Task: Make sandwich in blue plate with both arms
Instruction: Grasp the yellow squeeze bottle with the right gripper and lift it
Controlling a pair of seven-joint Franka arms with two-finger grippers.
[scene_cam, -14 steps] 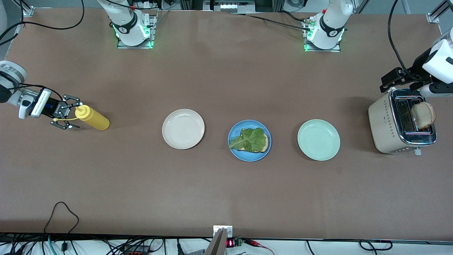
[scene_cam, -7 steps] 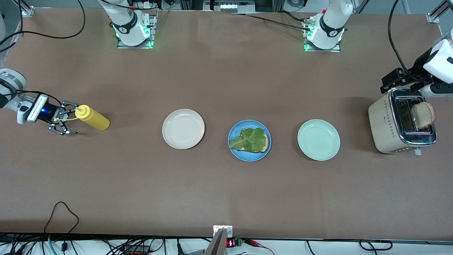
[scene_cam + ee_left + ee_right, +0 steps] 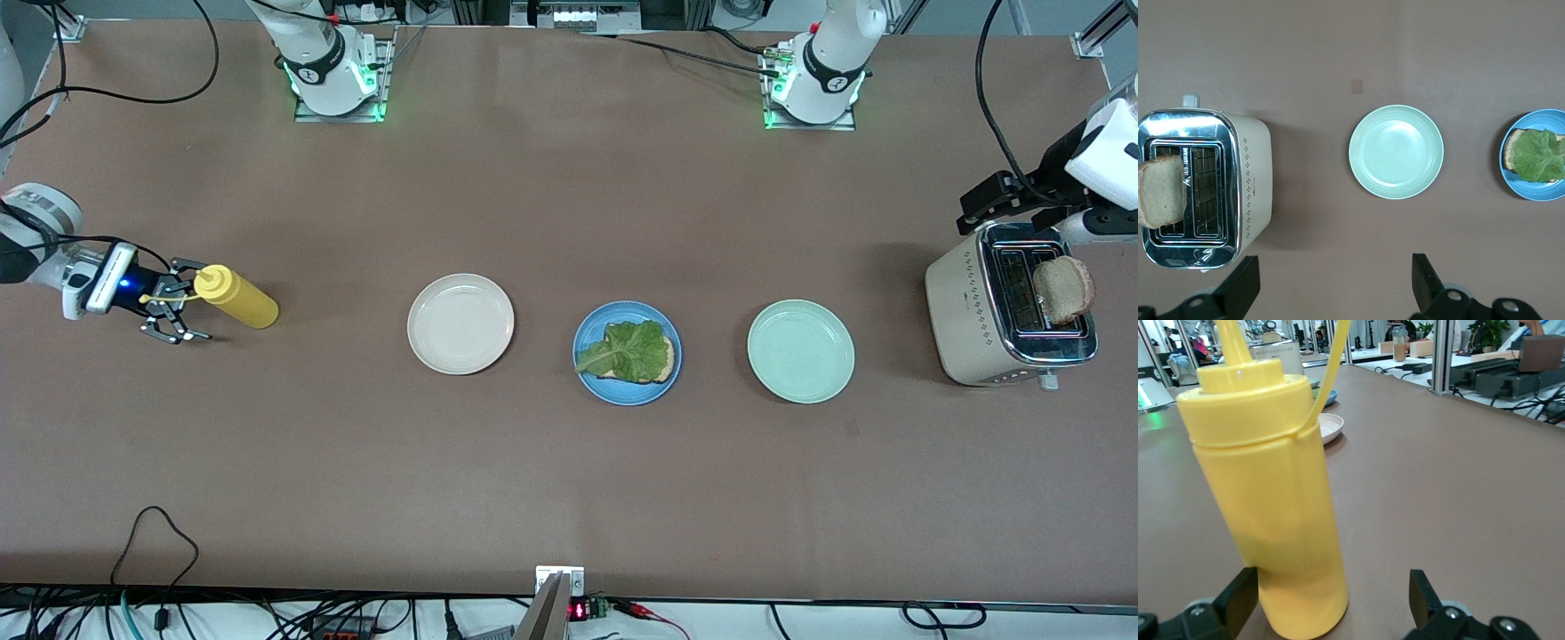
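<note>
The blue plate (image 3: 589, 336) sits mid-table with a bread slice (image 3: 666, 361) under a lettuce leaf (image 3: 627, 348); the left wrist view shows this plate (image 3: 1537, 194) and leaf (image 3: 1542, 155) too. A second bread slice (image 3: 1063, 289) stands in the toaster (image 3: 978, 311). My left gripper (image 3: 982, 203) hangs open and empty above the table beside the toaster (image 3: 1253, 180), its fingers (image 3: 1239, 288) wide apart. My right gripper (image 3: 178, 308) is open low beside a yellow squeeze bottle (image 3: 238, 300). The bottle's base (image 3: 1295, 587) stands partly between the fingers (image 3: 1425, 595), next to one of them.
A cream-white plate (image 3: 460, 323) lies toward the right arm's end from the blue plate, a mint-green plate (image 3: 800, 351) toward the left arm's end. Cables run along the table edge nearest the front camera.
My right gripper has dropped lower and slid in toward the yellow bottle, still open. The left arm has barely moved.
</note>
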